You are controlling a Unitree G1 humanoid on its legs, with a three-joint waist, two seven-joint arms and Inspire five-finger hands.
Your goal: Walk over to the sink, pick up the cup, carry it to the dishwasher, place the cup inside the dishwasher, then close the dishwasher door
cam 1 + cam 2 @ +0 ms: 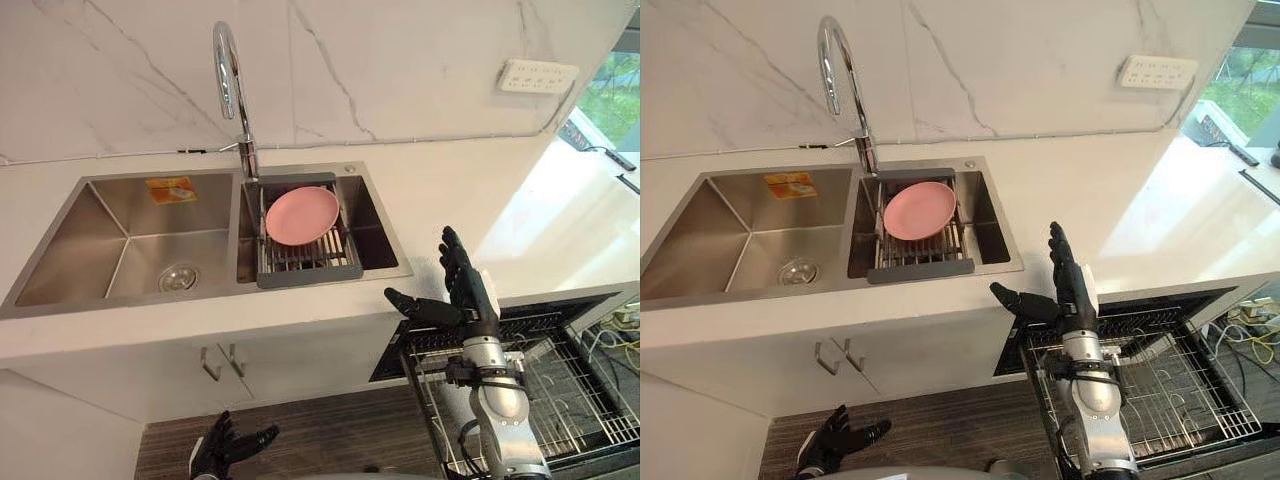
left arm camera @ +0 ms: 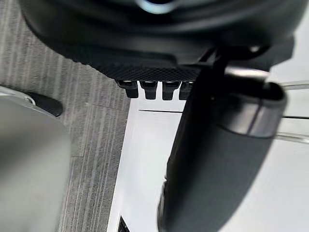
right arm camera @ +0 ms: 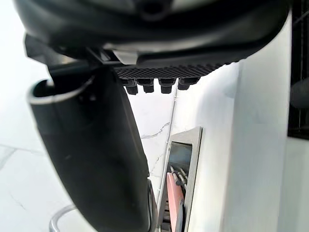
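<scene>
Below the double stainless-steel sink (image 1: pixel 75 245), under its left half, the dark left hand (image 1: pixel 228 447) is hanging low over the striped wood floor (image 1: pixel 330 430), fingers loosely spread, holding nothing; on the back wall of the sink's left basin an orange-yellow sticker (image 1: pixel 171 189) is showing, its print too small to read; at the sink's back rim the curved chrome tap (image 1: pixel 246 145) is rising between the basins; in the sink's right basin a round pink plate (image 1: pixel 302 215) is lying on a dark slatted drain rack (image 1: pixel 310 276); just right of the sink's front corner the dark right hand (image 1: pixel 468 298) is standing raised, fingers straight, thumb splayed toward the sink, empty; below and right of the sink the open dishwasher (image 1: pixel 392 358) is showing its wire basket (image 1: pixel 575 395) pulled out; on the marble wall up and right of the sink a white socket strip (image 1: pixel 538 75) is bearing no marking I can read.

Where the cup is I cannot tell; neither hand is carrying it. As I judge it, the risks are these: the right hand may be reaching for the plate instead, or knocking it off the rack while searching the basin; and shutting the dishwasher against the pulled-out basket would be jamming it.
</scene>
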